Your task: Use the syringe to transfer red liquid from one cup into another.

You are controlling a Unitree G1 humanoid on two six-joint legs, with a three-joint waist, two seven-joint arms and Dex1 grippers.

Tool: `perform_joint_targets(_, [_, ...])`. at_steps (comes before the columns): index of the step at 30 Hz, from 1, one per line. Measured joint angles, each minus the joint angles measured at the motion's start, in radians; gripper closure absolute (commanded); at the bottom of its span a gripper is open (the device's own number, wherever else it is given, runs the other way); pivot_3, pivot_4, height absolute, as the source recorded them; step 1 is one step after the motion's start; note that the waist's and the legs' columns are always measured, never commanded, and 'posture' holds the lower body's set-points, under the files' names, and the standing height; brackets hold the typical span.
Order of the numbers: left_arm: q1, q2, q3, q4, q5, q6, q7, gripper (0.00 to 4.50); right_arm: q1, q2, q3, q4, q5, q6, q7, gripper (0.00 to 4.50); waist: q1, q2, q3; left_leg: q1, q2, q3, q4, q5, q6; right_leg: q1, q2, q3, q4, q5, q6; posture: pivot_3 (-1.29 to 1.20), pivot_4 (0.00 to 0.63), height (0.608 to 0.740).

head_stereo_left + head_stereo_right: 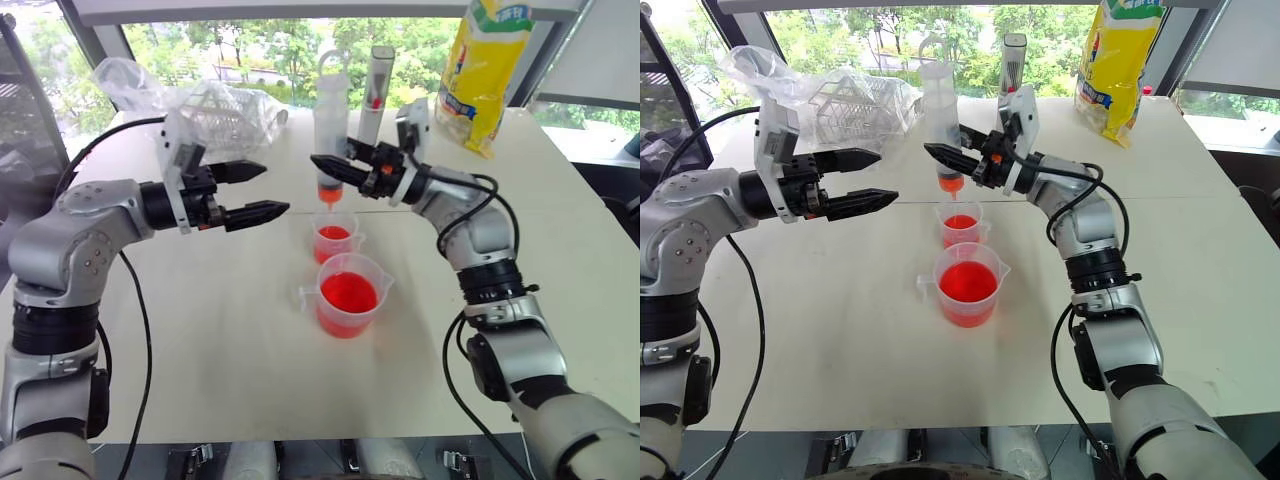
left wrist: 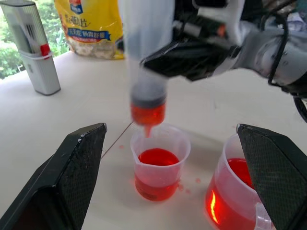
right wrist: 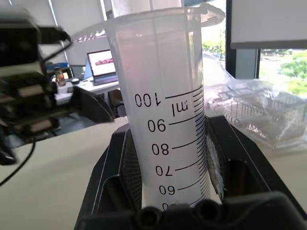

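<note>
A crinkled clear plastic bag (image 1: 150,85) with a white wire basket (image 1: 225,115) in it lies at the far left of the white table (image 1: 230,340). In front of it the left gripper (image 1: 262,193) hovers level, its two black, ridged, pointed fingers spread wide and empty, aimed toward the cups from the left. In the middle the syringe (image 1: 331,125), a fat clear plastic barrel with black graduation marks, stands upright with its orange-red tip just above the smaller clear cup (image 1: 335,237); a little red liquid (image 1: 330,193) sits at the bottom of the barrel under the dark seal, and more fills the low part of that cup. Just nearer stands the larger clear measuring cup (image 1: 349,296), spouted, holding bright red-orange liquid. The right gripper (image 1: 332,167) is clamped on the barrel from the right, its fingers pressed to both sides. Behind the syringe rises an upright white-grey tube (image 1: 377,90), partly hidden by the right gripper. At the far right a yellow bag (image 1: 485,70) stands, its top cut off. The syringe's plunger top is hard to make out against the bright window
</note>
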Motion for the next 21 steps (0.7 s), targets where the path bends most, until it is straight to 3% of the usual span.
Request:
perform_joint_targets(11, [-0.234, -0.110, -0.026, 0.181, 0.051, -0.086, 0.049, 0.04, 0.085, 0.022, -0.005, -0.001, -0.064, -0.082, -0.015, 3.08, 0.001, 0.000, 0.000, 0.001, -0.001, 0.000, 0.000, 0.000, -0.001, 0.001, 0.000, -0.001, 0.000, 0.000, 0.000, 0.00, 0.150, 0.740])
perform_joint_targets(21, [-0.389, -0.212, -0.111, 0.359, 0.100, -0.154, -0.048, 0.04, 0.149, 0.017, -0.008, -0.097, -0.063, -0.046, -0.038, 3.08, -0.001, 0.000, 0.000, 0.001, -0.001, 0.000, 0.000, 0.001, -0.001, 0.001, 0.001, -0.001, 0.001, 0.000, 0.000, 0.00, 0.150, 0.740])
